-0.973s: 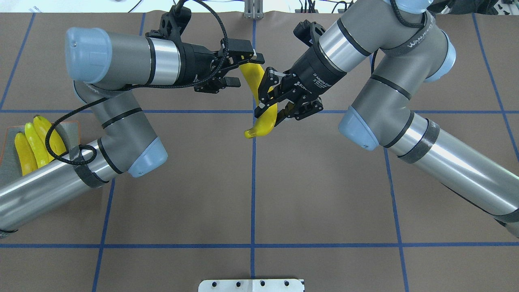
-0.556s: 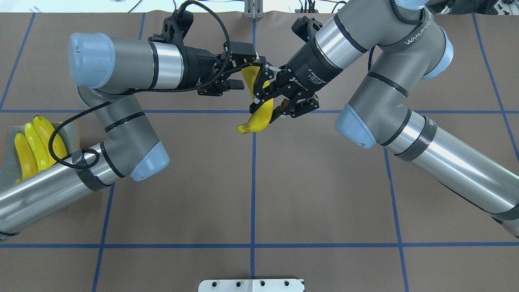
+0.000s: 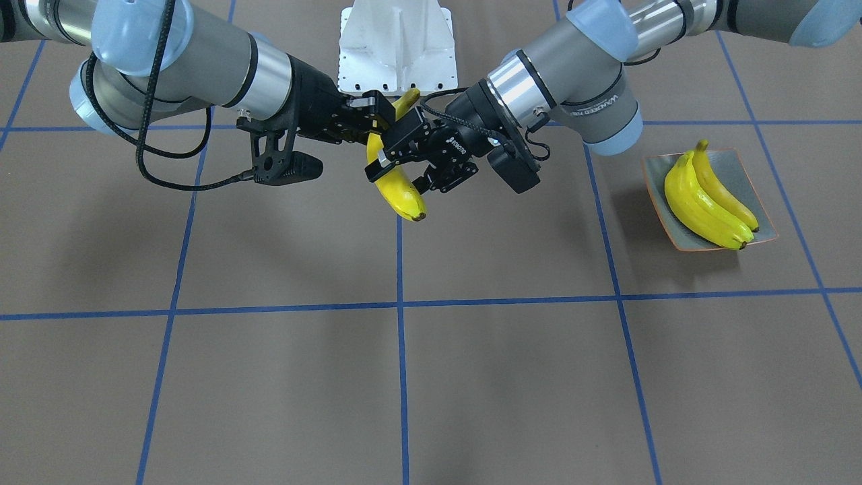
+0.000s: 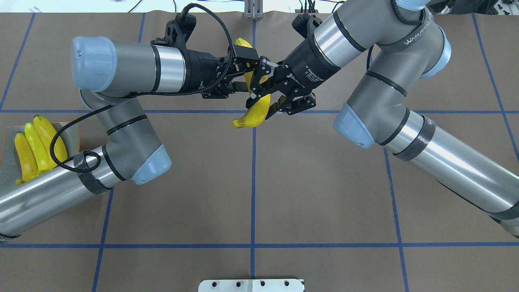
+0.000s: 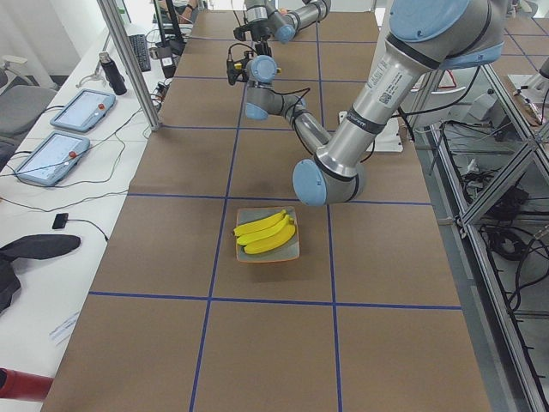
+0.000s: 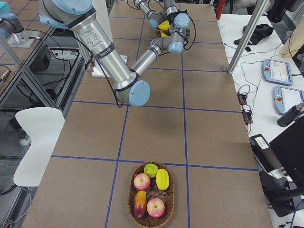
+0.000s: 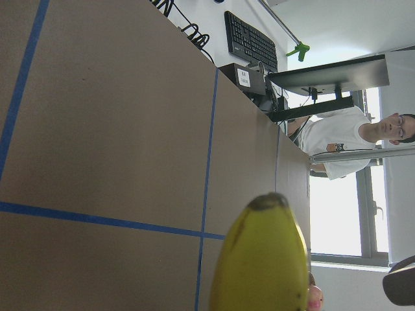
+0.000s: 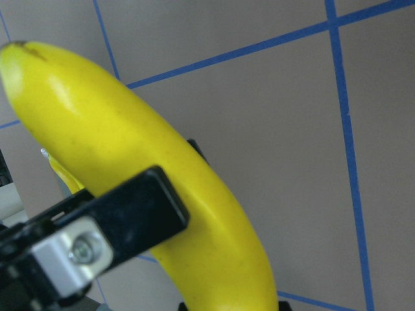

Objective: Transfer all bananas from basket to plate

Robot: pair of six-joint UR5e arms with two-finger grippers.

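Broadly, my biggest surface is the table [image 4: 324, 182], covered in a matte brown sheet ruled into squares by blue tape lines. Over it I see the left arm [image 4: 129, 73] and the right arm [image 4: 442, 158], smooth grey tubes with brushed silver bands and pale blue caps, meeting near the far middle. A fabric strap on the right arm's elbow shows white letters starting "WAN"; the rest is unclear to me. At the table's right end sits an oval woven wicker basket [image 6: 130, 192] holding round red apples and other fruit. At the left end the plate [image 3: 739, 168], square, grey-green and smooth, with upturned edges and a thin orange rim, carries three glossy yellow bananas [image 3: 704, 202] lying side by side. A fourth curved banana [image 4: 253, 115] hangs in the air above the table between the two pincers. The right gripper [image 4: 264, 97] is clamped on the half nearer the robot; its black body reads "2F Adaptive". The left gripper [image 4: 244, 69], marked "ROBOTIQ", has its jaws spread either side of the farther half, and I cannot tell whether they touch it.
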